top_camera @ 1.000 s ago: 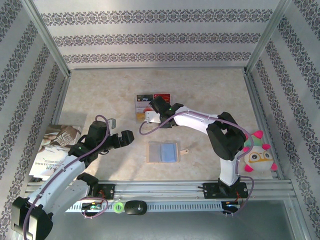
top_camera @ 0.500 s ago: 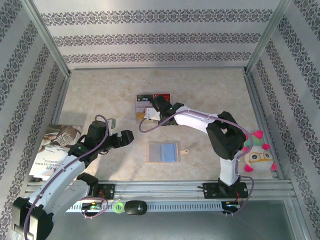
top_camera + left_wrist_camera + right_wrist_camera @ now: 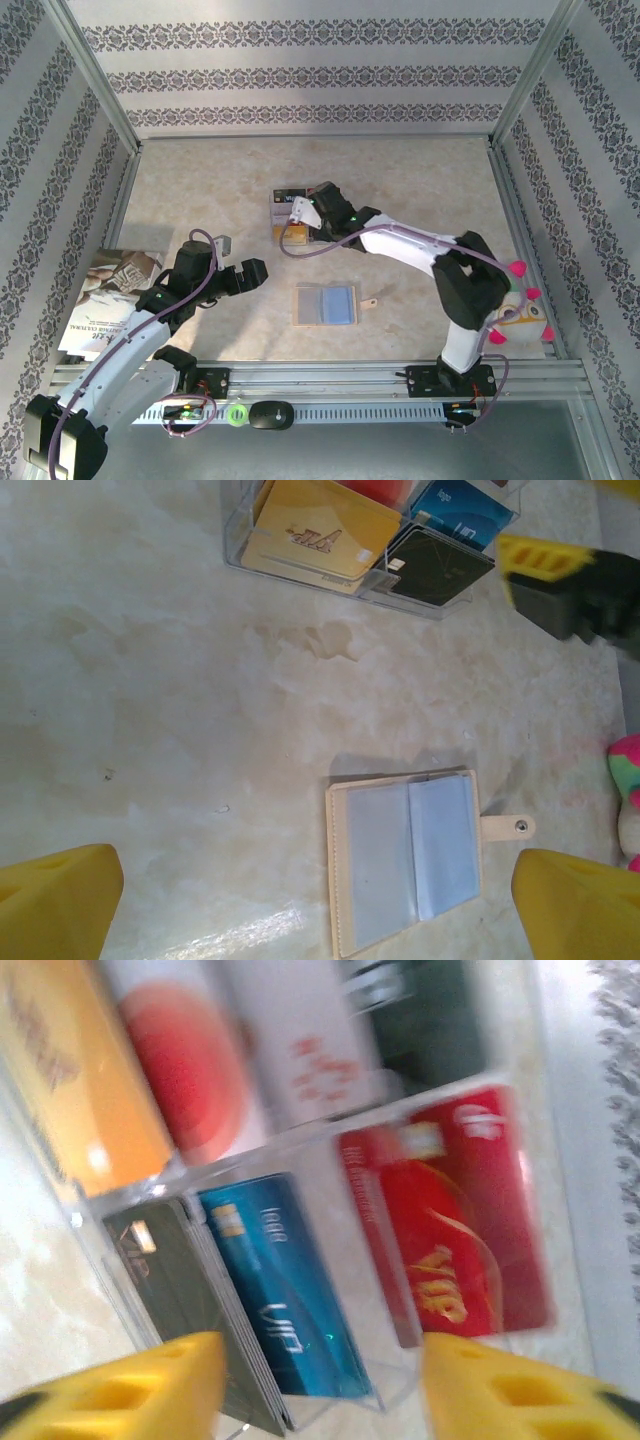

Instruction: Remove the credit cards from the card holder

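Observation:
The card holder point(image 3: 325, 304) point(image 3: 405, 860) lies open and flat on the table, showing grey-blue inner panels and a tan strap tab point(image 3: 507, 827). No card shows in its pockets. Credit cards stand in a clear tray point(image 3: 274, 212) point(image 3: 330, 580) point(image 3: 330, 1190) farther back, among them a blue one point(image 3: 280, 1280), a red one point(image 3: 450, 1220) and a dark one point(image 3: 165, 1280). My right gripper point(image 3: 318, 205) point(image 3: 315, 1390) hovers over the tray, open, with nothing between its yellow fingers point(image 3: 130, 1380). My left gripper point(image 3: 250, 275) point(image 3: 318, 910) is open, left of the card holder.
A printed booklet point(image 3: 110, 295) lies at the left wall. A plush toy point(image 3: 520, 315) point(image 3: 625, 800) sits at the right, partly behind the right arm. Metal frame posts and patterned walls close in the table. Bare tabletop lies between the tray and the card holder.
The right gripper's jaws have opened over the tray, and its hand shifted slightly toward the back. The right arm's elbow swung right over the plush toy. The left arm has not moved.

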Available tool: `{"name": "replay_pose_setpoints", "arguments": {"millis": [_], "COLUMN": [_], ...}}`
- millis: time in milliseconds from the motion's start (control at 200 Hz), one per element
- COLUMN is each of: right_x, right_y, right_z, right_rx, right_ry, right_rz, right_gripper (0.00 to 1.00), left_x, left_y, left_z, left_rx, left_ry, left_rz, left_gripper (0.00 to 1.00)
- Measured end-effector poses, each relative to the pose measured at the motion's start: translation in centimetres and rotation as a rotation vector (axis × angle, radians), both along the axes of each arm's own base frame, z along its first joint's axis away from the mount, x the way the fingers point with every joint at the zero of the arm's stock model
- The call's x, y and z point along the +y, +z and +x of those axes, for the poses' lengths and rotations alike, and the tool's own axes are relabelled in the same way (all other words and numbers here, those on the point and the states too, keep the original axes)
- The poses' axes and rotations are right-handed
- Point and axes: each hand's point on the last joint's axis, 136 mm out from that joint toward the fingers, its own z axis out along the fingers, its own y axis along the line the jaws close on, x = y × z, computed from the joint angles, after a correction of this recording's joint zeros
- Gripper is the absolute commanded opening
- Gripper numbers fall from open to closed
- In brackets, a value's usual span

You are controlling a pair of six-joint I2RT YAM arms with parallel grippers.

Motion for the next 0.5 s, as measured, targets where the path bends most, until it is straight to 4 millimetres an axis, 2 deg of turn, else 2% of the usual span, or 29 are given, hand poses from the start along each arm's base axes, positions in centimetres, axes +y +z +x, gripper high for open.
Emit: {"name": "replay_pose_setpoints", "arguments": {"millis": [135,230,310,405,500], "right_x": [-0.9,-2.5,-4.1,-5.6,-7.0], "right_y": [6.1,8.3,8.1,6.4,5.1], "right_z": [-1.6,-3.1,-4.3,-5.3,-5.7], "right_rx": [-0.081,-0.119,-0.114,-0.078,-0.059], "right_ry": [-0.108,-0.209,-0.303,-0.408,-0.502], "right_rz": [0.284,0.478,0.600,0.688,0.738], "right_gripper": [0.98,0.98,0.98,0.98,0.98], "left_x": [0.7,1.3,1.9,2.5,4.1], "left_y": [0.2,0.9,2.0,3.5,4.4], "left_z": [0.8,1.9,3.4,5.8,8.7], "left_rx": [-0.029,-0.071,-0.114,-0.184,-0.240], "left_ry": [0.046,0.090,0.133,0.176,0.251], "left_rz": [0.026,0.049,0.079,0.133,0.244], "left_gripper": [1.00,1.00,1.00,1.00,1.00]}}
